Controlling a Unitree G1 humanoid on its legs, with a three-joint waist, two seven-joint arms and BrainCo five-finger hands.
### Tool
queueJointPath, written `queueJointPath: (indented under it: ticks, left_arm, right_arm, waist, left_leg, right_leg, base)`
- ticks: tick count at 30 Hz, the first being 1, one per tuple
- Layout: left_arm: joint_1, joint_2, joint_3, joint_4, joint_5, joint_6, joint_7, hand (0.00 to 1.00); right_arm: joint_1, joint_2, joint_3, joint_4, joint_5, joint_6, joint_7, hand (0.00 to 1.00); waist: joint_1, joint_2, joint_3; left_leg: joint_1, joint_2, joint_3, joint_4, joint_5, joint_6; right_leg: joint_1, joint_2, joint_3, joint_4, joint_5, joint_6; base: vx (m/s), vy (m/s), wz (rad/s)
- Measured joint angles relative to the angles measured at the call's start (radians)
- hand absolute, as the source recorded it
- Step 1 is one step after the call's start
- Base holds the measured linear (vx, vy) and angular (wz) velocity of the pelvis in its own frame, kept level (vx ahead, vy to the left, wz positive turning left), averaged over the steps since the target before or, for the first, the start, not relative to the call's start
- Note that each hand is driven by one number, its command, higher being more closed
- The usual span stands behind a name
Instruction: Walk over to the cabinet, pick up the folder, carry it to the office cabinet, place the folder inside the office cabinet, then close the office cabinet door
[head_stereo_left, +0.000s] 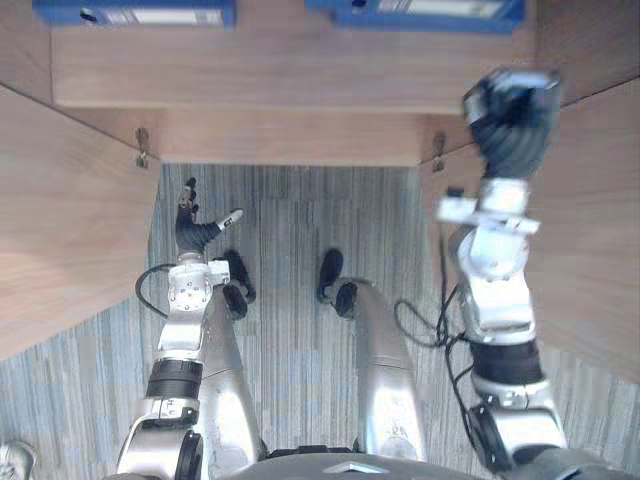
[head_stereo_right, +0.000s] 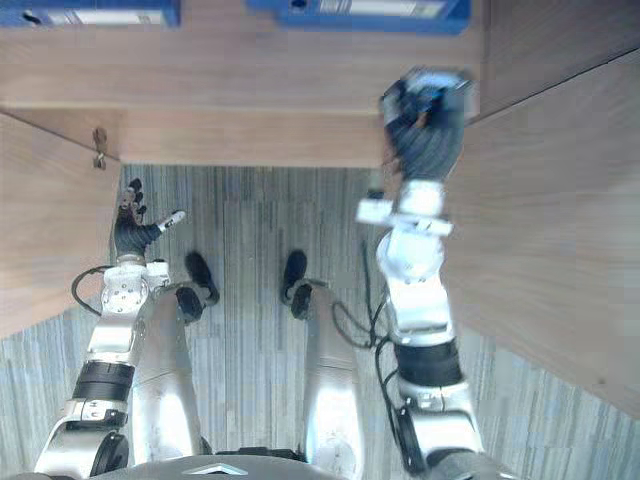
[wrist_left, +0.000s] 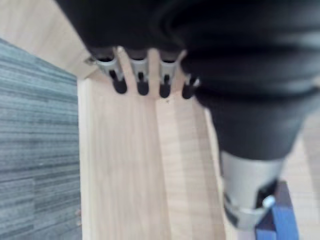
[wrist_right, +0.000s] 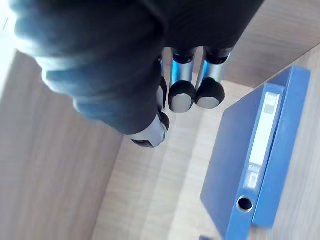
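Note:
Three blue folders lie on the wooden cabinet shelf (head_stereo_left: 290, 70): one at the far left (head_stereo_left: 135, 12), two stacked at the far right (head_stereo_left: 420, 12). The right wrist view shows the right folders (wrist_right: 250, 165) flat on the shelf, just past the fingertips (wrist_right: 182, 95). My right hand (head_stereo_left: 510, 110) is raised at the shelf's front right corner, fingers relaxed and holding nothing. My left hand (head_stereo_left: 195, 225) hangs low beside the left door, fingers straight and thumb out, empty. Past that hand, the left wrist view shows a blue folder corner (wrist_left: 280, 220).
Both cabinet doors stand open: the left door (head_stereo_left: 60, 230) and the right door (head_stereo_left: 600, 220) flank me closely. Metal hinges (head_stereo_left: 142, 147) (head_stereo_left: 437, 150) sit at the shelf's front corners. Grey striped carpet (head_stereo_left: 290, 230) lies below.

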Motion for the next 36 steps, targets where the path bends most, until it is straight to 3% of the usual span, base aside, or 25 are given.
queueJointPath:
  ticks: [3,7,14,19,20,26,36]
  left_arm:
    - [0.078,-0.022,-0.023,0.023,0.024,0.001,-0.007,0.0]
    - [0.177,-0.043,-0.056,0.032,0.035,0.001,-0.008,0.0]
    - [0.256,-0.035,-0.13,0.143,0.082,0.0,-0.016,0.0]
    - [0.252,-0.027,-0.15,0.288,0.103,-0.003,-0.028,0.0]
    - [0.257,-0.021,-0.15,0.311,0.104,-0.003,-0.031,0.0]
    - [0.309,-0.011,-0.134,0.402,0.122,-0.005,-0.041,0.0]
    - [0.345,-0.018,-0.093,0.583,0.122,0.001,-0.039,0.0]
  right_arm:
    - [0.15,0.066,0.11,-0.005,-0.027,-0.02,0.068,1.0]
    - [0.3,0.122,0.203,0.084,-0.043,-0.03,0.147,1.0]
    - [0.427,0.195,0.193,0.502,-0.138,0.001,0.215,1.0]
    - [0.414,0.207,0.12,0.842,-0.201,0.03,0.214,1.0]
    - [0.41,0.207,0.101,0.902,-0.204,0.033,0.213,0.0]
    - [0.42,0.216,-0.02,1.108,-0.217,0.054,0.204,0.0]
    - [0.451,0.233,-0.162,1.25,-0.144,0.111,0.172,0.0]
  waist:
    - [0.001,-0.02,-0.043]
    - [0.003,-0.023,-0.094]
    - [0.01,-0.024,-0.184]
    - [-0.007,-0.019,-0.228]
    - [-0.01,-0.019,-0.23]
    - [-0.018,-0.011,-0.27]
    - [-0.025,-0.021,-0.335]
  left_leg:
    - [0.106,-0.001,0.018,-0.036,-0.011,0.0]
    - [0.243,-0.012,0.036,-0.078,-0.032,0.001]
    - [0.478,-0.064,0.082,-0.255,-0.011,-0.007]
    - [0.593,-0.122,0.09,-0.449,0.075,-0.013]
    - [0.628,-0.136,0.095,-0.497,0.095,-0.012]
    - [0.78,-0.191,0.111,-0.65,0.147,-0.012]
    - [0.978,-0.28,0.093,-0.886,0.203,-0.016]
  right_leg:
    - [0.109,0.008,0.0,-0.061,0.007,0.02]
    - [0.256,0.009,0.001,-0.128,0.008,0.032]
    - [0.479,0.012,0.015,-0.324,0.059,0.062]
    - [0.613,0.03,0.014,-0.567,0.172,0.076]
    - [0.653,0.034,0.018,-0.628,0.205,0.077]
    - [0.8,0.038,0.048,-0.807,0.29,0.09]
    - [0.857,0.021,0.148,-0.861,0.3,0.103]
  base:
    - [0.1,0.028,-0.04]
    - [0.13,0.045,0.03]
    - [0.12,0.052,-0.01]
    - [0.1,0.02,0.01]
    - [0.12,0.014,-0.11]
    - [0.04,0.018,-0.12]
    - [-0.03,0.049,-0.3]
